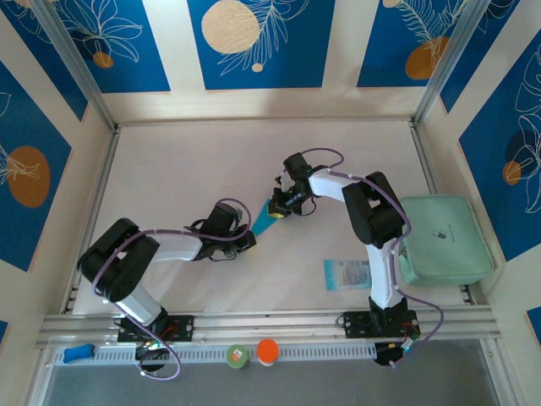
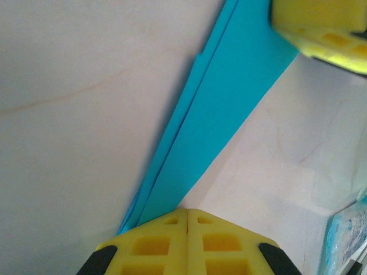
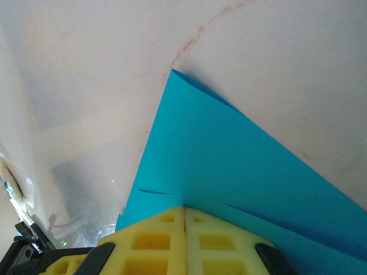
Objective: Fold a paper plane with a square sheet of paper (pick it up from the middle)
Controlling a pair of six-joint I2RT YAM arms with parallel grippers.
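Item: paper plane, cyan-turquoise, part-folded.
Form: long narrow wedge with stacked layered edges along one side. One end comes to a sharp tip.
Location: mid-bench, spanning the two grippers. It probably lies flat, though contact with the surface is unclear.
Left gripper: fingers pressed together, pressing on the narrow end.
Right gripper: fingers pressed together, pressing on the broader end.
Nearby: printed see-through packet and mint-green box, both well apart.
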